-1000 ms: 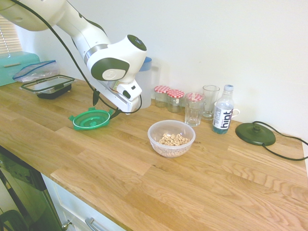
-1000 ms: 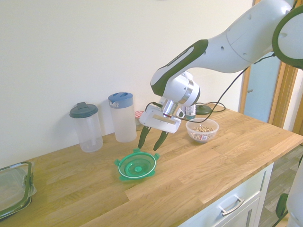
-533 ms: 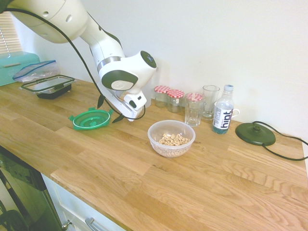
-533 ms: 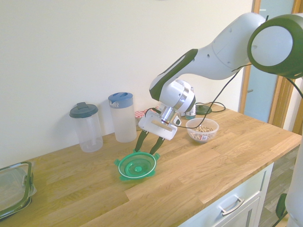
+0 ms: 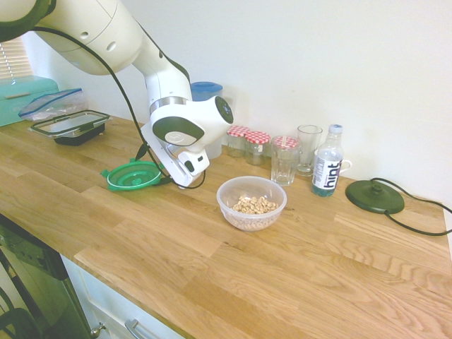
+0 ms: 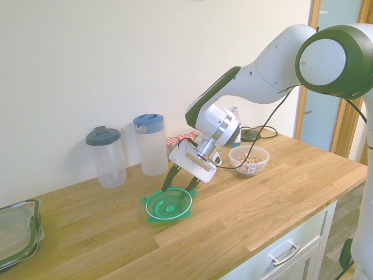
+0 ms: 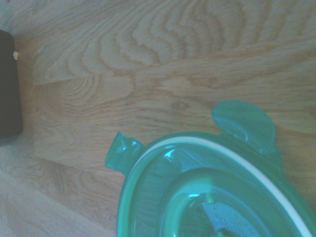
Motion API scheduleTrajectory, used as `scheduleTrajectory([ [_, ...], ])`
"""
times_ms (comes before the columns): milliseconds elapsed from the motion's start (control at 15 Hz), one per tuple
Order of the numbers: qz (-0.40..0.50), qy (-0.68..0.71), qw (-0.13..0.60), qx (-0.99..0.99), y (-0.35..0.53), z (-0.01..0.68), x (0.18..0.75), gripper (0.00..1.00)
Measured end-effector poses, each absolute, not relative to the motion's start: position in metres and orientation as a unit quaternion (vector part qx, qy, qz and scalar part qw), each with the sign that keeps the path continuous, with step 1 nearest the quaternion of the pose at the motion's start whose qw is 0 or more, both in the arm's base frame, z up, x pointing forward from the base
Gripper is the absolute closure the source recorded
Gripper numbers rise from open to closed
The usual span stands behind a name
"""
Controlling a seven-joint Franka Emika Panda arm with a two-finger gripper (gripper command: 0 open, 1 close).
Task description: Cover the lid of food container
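The round green lid lies flat on the wooden counter, left of the food container, a clear bowl with pale nuts in it. In the second exterior view the lid sits in front of the pitchers, and the bowl stands further right. My gripper is tilted and open, its two dark fingers low over the lid's rim on the bowl's side. In the first exterior view the gripper is at the lid's right edge. The wrist view shows the lid close up, with two clip tabs and its white ring.
Two tall pitchers stand at the wall behind the lid. Red-capped jars, drinking glasses, a water bottle and a black round base line the wall behind the bowl. A rectangular black-rimmed container sits far left.
The gripper has come down and tilted toward the lid's rim, staying open. Neither the lid nor the bowl has moved.
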State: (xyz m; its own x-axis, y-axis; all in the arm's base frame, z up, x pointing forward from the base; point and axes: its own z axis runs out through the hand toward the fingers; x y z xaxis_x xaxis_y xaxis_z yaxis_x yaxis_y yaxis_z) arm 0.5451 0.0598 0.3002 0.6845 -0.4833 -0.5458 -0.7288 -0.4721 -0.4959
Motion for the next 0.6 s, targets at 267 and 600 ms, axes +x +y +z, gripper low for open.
scheduleTrajectory([
  [267, 0.177, 0.363, 0.369, -0.837, 0.061, 0.296, 0.542, 1.0],
  [600, 0.184, 0.367, 0.367, -0.835, 0.06, 0.287, 0.54, 1.0],
])
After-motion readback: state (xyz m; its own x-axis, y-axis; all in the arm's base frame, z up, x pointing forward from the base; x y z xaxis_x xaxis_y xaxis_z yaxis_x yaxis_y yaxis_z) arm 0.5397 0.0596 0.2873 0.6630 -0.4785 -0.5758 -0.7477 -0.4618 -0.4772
